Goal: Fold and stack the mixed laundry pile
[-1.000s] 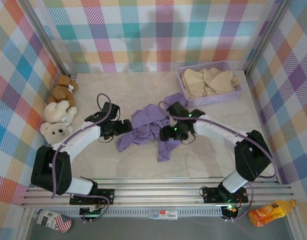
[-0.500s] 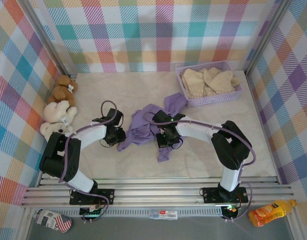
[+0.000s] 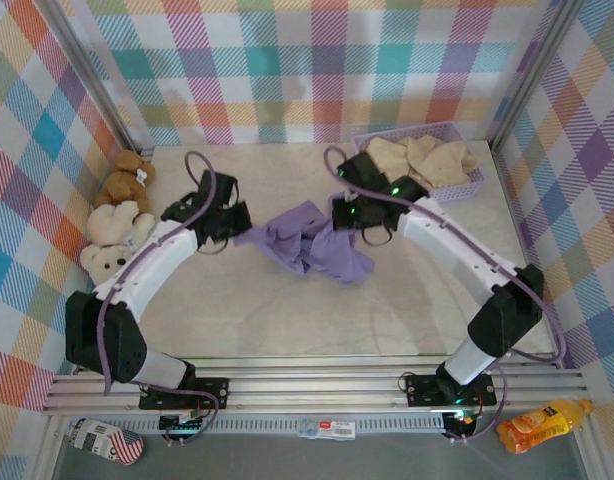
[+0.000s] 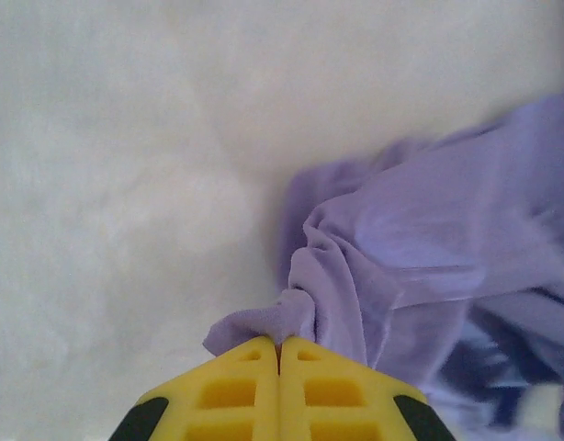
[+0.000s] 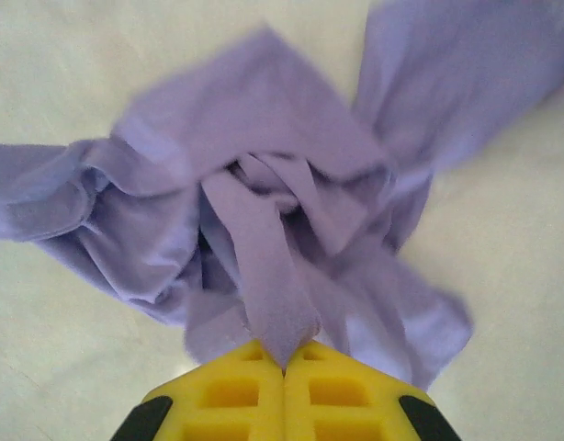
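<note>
While both grippers pinch it, the lavender-purple shirt (image 3: 309, 243) hangs crumpled above the middle of the table (image 3: 237, 320), stretched between them. The left gripper (image 3: 237, 228) is at the shirt's 9 o'clock edge. From the left wrist camera, its yellow fingers (image 4: 241, 390) are pressed together on a small twisted corner of the cloth (image 4: 401, 248), with the rest bunched toward 2 o'clock. The right gripper (image 3: 345, 222) is at the shirt's 1 o'clock side. From its wrist camera, the fingers (image 5: 328, 395) are closed on a narrow strip of fabric — the shirt (image 5: 264, 175) fans out above them in loose folds. The cream-beige garment (image 3: 417, 160) sits heaped in the lavender mesh basket (image 3: 465, 188), at 1 o'clock from the shirt and close behind the right gripper. Two teddy bears — brown (image 3: 127, 178) and cream (image 3: 112, 245) — rest at the table's 9 o'clock edge.
</note>
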Robot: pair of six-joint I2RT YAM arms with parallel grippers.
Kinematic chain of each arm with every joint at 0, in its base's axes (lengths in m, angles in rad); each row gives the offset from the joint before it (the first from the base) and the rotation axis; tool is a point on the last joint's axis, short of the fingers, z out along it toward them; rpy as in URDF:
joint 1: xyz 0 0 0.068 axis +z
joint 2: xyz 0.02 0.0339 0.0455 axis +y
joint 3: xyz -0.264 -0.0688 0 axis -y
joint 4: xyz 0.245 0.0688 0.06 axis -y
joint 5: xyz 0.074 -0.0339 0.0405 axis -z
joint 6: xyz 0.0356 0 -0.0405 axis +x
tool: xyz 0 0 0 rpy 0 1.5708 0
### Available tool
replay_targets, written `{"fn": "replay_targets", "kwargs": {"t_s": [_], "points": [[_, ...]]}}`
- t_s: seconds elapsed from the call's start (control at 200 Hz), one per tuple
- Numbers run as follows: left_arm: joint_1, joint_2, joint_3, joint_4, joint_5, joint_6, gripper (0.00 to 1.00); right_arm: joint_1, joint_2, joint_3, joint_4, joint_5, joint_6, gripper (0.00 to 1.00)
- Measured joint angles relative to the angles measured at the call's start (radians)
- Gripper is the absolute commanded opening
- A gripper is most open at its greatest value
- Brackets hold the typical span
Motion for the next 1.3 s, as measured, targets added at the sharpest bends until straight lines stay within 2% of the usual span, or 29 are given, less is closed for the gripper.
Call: {"fn": "replay_targets", "kwargs": {"t_s": [0.15,0.28,0.385,0.465,0.66,0.945,1.125,1.225,1.3], "points": [[0.065,-0.029,0.232,-0.021,-0.003,0.040,0.00,-0.040,0.001,0.319,-0.039,-0.032,-0.084,0.00],[0.196,-0.024,0.411,-0.041,0.015,0.051,0.00,-0.050,0.022,0.631,-0.064,-0.069,-0.145,0.00],[0.282,-0.024,0.516,-0.047,0.027,0.057,0.00,-0.069,0.006,0.761,-0.062,-0.088,-0.166,0.00],[0.319,-0.029,0.566,-0.056,0.025,0.072,0.00,-0.101,-0.046,0.748,-0.056,-0.093,-0.174,0.00],[0.367,-0.070,0.592,-0.097,0.034,0.088,0.00,-0.175,-0.221,0.576,-0.019,-0.098,-0.174,0.00],[0.381,-0.082,0.674,-0.095,0.096,0.087,0.00,-0.185,-0.273,0.465,0.055,-0.097,-0.169,0.00],[0.381,-0.022,0.681,-0.073,0.099,0.080,0.00,-0.208,-0.196,0.399,0.090,-0.070,-0.128,0.00],[0.381,0.106,0.695,-0.038,0.093,0.068,0.00,-0.243,-0.091,0.380,0.105,-0.015,-0.089,0.00],[0.381,0.261,0.732,-0.025,0.087,0.057,0.00,-0.278,0.008,0.341,0.131,0.021,-0.060,0.00]]}}
